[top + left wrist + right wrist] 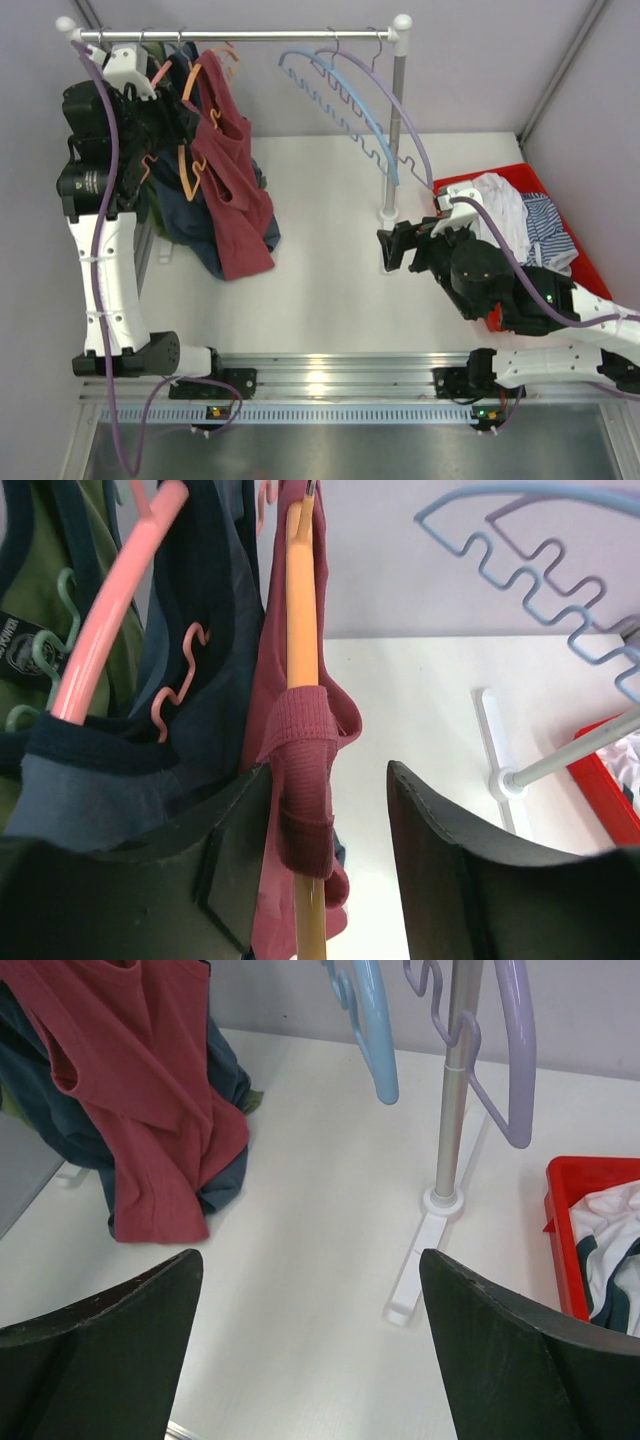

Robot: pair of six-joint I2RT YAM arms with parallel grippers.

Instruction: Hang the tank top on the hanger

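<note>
The maroon tank top (235, 190) hangs from the orange hanger (190, 160) at the left end of the rail, its hem reaching the table. In the left wrist view one ribbed strap of the tank top (305, 750) is looped over the orange hanger's arm (302, 610). My left gripper (178, 128) (330, 770) is open, with that strap and the hanger's arm between the jaws, close to the left finger (230, 860). My right gripper (395, 248) (310, 1255) is open and empty over the table by the rack's post. The right wrist view shows the tank top (140, 1110) at upper left.
A pink hanger (110, 620), a dark blue-grey top (200, 680) and a green garment (40, 600) crowd the rail's left end. Light blue (340, 100) and purple (395, 110) hangers hang further right. The rack post (395, 140) stands mid-table. A red bin (530, 180) holds white and striped garments.
</note>
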